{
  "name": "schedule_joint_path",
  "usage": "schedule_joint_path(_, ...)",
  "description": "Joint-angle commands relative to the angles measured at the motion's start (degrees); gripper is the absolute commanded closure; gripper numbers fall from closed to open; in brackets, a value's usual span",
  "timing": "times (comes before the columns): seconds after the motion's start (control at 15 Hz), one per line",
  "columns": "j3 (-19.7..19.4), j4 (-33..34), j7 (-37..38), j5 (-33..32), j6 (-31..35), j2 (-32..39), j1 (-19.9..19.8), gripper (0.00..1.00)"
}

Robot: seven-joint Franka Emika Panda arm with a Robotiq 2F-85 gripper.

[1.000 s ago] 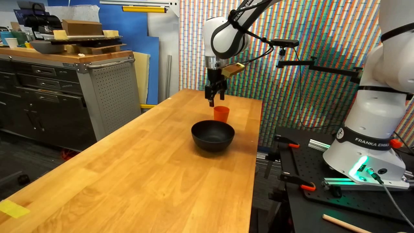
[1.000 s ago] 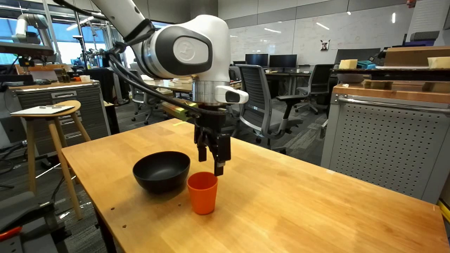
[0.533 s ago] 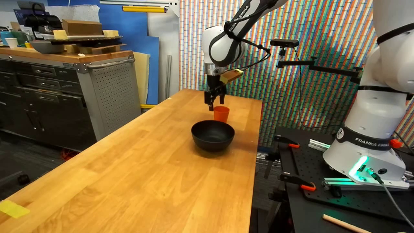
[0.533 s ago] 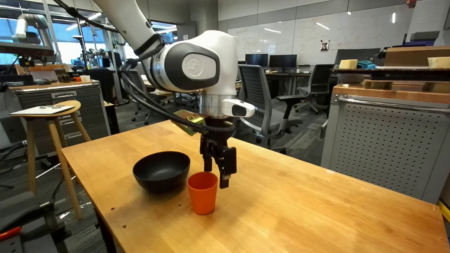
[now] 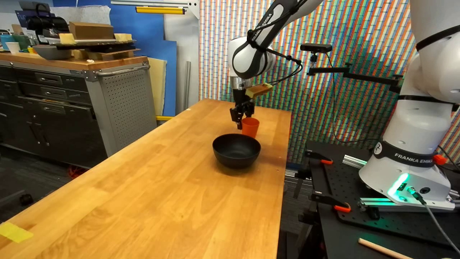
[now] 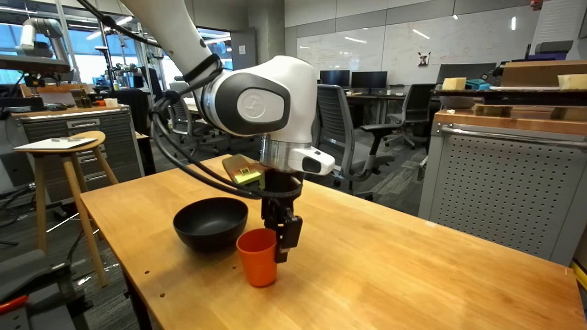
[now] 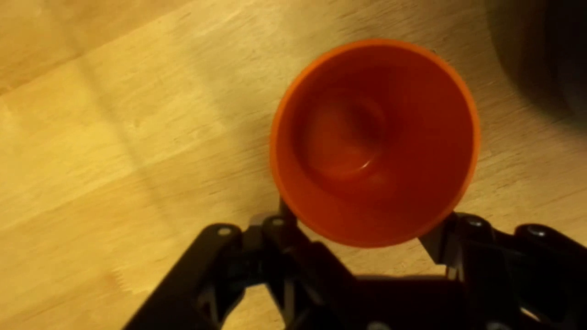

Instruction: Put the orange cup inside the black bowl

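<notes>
The orange cup [image 5: 250, 128] stands upright on the wooden table beside the black bowl [image 5: 236, 151]; both also show in an exterior view, the cup [image 6: 258, 257] in front of the bowl [image 6: 211, 224]. My gripper [image 6: 278, 245] is low at the cup's side, pointing down, with one finger partly hidden behind the cup. In the wrist view the cup [image 7: 373, 142] is seen from above. My gripper's fingers [image 7: 360, 224] are apart at its lower left and lower right edge, tips hidden under the rim. They seem to touch it. The bowl's dark edge [image 7: 566, 55] shows at the upper right.
The wooden table [image 5: 172, 180] has a yellow tape piece [image 5: 15, 232] at a corner. A stool [image 6: 73, 146], an office chair [image 6: 341, 123] and a grey cabinet [image 6: 504, 192] stand around the table. The robot base [image 5: 406, 172] is on a black stand.
My gripper has come down beside the cup. In the last half second the cup has shifted slightly along the table, away from the gripper. The bowl has not moved.
</notes>
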Motion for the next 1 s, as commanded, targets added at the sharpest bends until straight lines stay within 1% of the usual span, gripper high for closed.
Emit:
schedule_joint_path(0.0, 1.6, 0.6, -2.3, 5.5, -2.5, 0.5, -1.9, 0.67)
schedule_joint_path(0.2, 1.4, 0.5, -2.4, 7.4, -4.0, 0.7, -2.1, 0.87)
schedule_joint_path(0.27, 1.4, 0.7, -2.6, 7.8, -4.8, 0.7, -2.2, 0.89)
schedule_joint_path(0.33, 1.3, 0.8, -2.4, 8.2, -5.2, 0.6, -2.3, 0.54)
schedule_joint_path(0.4, 1.1, 0.8, -2.1, 8.0, -5.2, 0.4, -2.2, 0.59)
schedule_joint_path(0.47, 1.0, 0.6, -2.2, 7.8, -5.0, -0.1, -2.0, 0.59)
schedule_joint_path(0.53, 0.8, 0.3, -1.7, 7.2, -4.2, -0.6, -1.7, 0.54)
schedule_joint_path(0.6, 0.5, -0.2, -1.2, 6.5, -3.2, -1.1, -1.2, 0.48)
schedule_joint_path(0.67, 0.4, -0.7, -0.8, 6.2, -2.2, -1.7, -0.9, 0.38)
schedule_joint_path(0.8, 0.2, -1.9, 0.0, 5.4, -0.1, -2.9, -0.2, 0.23)
schedule_joint_path(0.93, 0.2, -3.0, 0.4, 5.1, 1.7, -3.8, 0.4, 0.09)
